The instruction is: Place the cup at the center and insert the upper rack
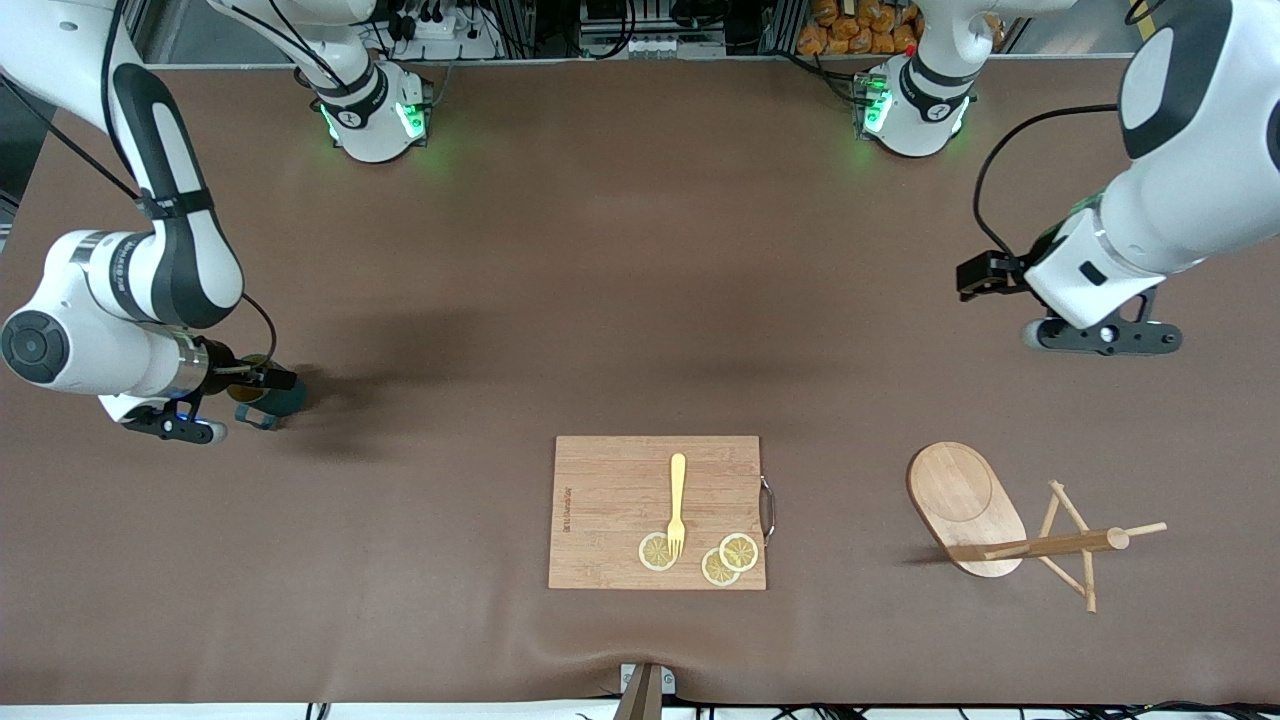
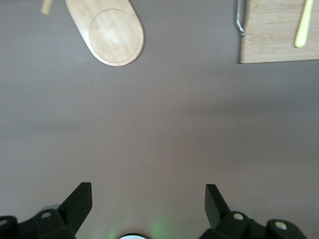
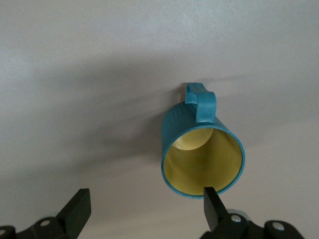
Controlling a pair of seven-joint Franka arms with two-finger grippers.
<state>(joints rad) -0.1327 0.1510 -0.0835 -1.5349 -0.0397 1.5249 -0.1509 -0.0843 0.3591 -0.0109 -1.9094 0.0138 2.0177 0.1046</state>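
Observation:
The cup (image 1: pixel 287 399), dark teal with a yellow inside, stands near the right arm's end of the table. My right gripper (image 1: pixel 180 428) hovers open just beside it. In the right wrist view the cup (image 3: pixel 202 154) shows its mouth and handle, and one fingertip (image 3: pixel 213 201) overlaps its rim. The right gripper (image 3: pixel 147 206) holds nothing. The upper rack (image 1: pixel 965 500), a light wooden mug tree, stands upright near the left arm's end, its post pointing up. My left gripper (image 1: pixel 1100 337) hangs open and empty over bare table; its wrist view shows the rack's oval base (image 2: pixel 112 35).
A rectangular wooden cutting board (image 1: pixel 610 510) lies at the middle of the table near the front camera, with a yellow fork (image 1: pixel 677 505) and three lemon slices (image 1: pixel 728 560) on it. Its metal handle (image 1: pixel 767 508) faces the rack. Board (image 2: pixel 274 35) and fork (image 2: pixel 303 25) also show in the left wrist view.

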